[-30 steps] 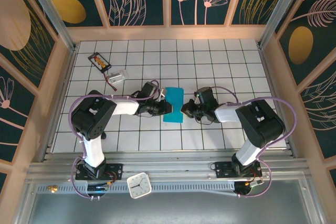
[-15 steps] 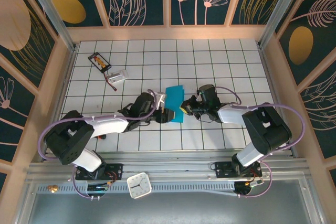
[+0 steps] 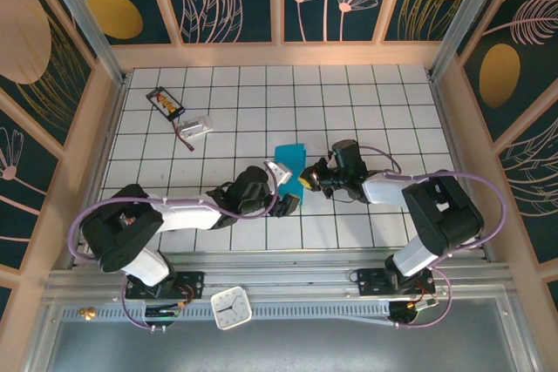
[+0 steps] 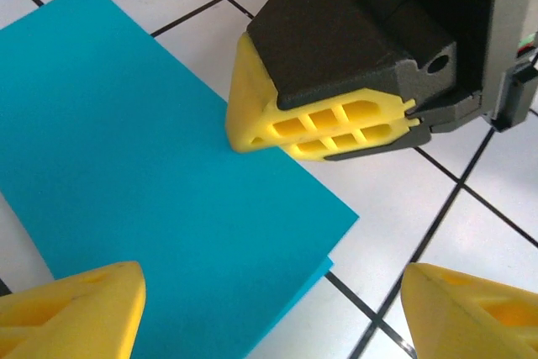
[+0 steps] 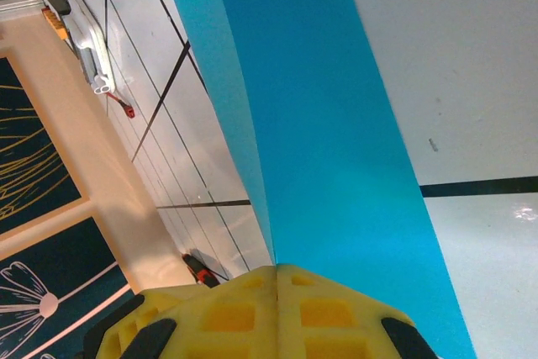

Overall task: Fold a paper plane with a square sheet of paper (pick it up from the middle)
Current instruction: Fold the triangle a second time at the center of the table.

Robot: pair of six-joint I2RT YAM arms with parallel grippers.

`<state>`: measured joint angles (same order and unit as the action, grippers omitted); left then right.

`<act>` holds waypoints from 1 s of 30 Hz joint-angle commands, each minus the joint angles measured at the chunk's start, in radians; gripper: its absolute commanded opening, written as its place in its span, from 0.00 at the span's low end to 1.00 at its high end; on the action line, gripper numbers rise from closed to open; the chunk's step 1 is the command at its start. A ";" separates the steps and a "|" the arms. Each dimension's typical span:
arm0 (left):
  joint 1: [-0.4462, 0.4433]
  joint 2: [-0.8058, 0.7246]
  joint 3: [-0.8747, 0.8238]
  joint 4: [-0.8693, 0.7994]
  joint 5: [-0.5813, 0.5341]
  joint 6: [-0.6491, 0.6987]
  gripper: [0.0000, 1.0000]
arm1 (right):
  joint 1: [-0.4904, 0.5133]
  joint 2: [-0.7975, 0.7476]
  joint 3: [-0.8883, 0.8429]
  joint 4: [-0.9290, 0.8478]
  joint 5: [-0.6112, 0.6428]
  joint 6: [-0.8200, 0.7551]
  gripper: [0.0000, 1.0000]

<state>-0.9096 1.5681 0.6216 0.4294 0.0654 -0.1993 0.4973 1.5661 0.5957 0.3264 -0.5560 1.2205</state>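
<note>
The teal-blue sheet of paper (image 3: 287,158) is folded double into a rectangle, not a pointed paper plane, and is tilted up off the tiled floor at mid-table. My right gripper (image 3: 307,180) is shut on its right edge. In the right wrist view the paper (image 5: 336,124) runs away from the closed yellow fingertips (image 5: 277,279). In the left wrist view the two layers (image 4: 126,140) end in a slightly offset corner, with the right gripper's fingers (image 4: 311,128) pinching the edge. My left gripper (image 4: 269,317) is open, straddling the paper's near corner without touching it, just above the sheet (image 3: 286,191).
A small black card with orange marks (image 3: 165,102) and a white device with a thin cable (image 3: 196,125) lie at the back left. A white clock (image 3: 231,308) sits on the near rail. Wooden walls (image 3: 103,119) ring the tiled floor.
The left gripper has opened, let go of the paper and shifted toward the near side. The right gripper has kept its grip and tilted the paper's far end up.
</note>
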 commanded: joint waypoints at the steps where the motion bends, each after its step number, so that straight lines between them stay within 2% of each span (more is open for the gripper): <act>1: -0.013 0.038 0.040 0.021 -0.049 0.111 0.80 | -0.005 0.015 0.013 0.034 -0.022 0.022 0.00; 8: -0.037 0.105 0.090 0.002 -0.107 0.232 0.78 | -0.004 0.017 0.010 0.037 -0.025 0.022 0.00; 11: -0.045 0.116 0.097 0.003 -0.140 0.267 0.74 | -0.005 0.021 0.007 0.039 -0.024 0.022 0.00; 16: -0.047 0.107 0.095 0.011 -0.157 0.273 0.63 | -0.005 0.028 0.006 0.043 -0.027 0.020 0.00; 26: -0.047 0.106 0.098 0.046 -0.130 0.248 0.33 | -0.004 0.029 -0.003 0.043 -0.021 0.019 0.00; 30: -0.047 0.098 0.093 0.045 -0.129 0.239 0.26 | -0.005 0.033 -0.002 0.042 -0.018 0.014 0.00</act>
<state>-0.9504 1.6730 0.6979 0.4458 -0.0647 0.0483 0.4973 1.5867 0.5957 0.3569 -0.5705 1.2373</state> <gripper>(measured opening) 0.271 0.057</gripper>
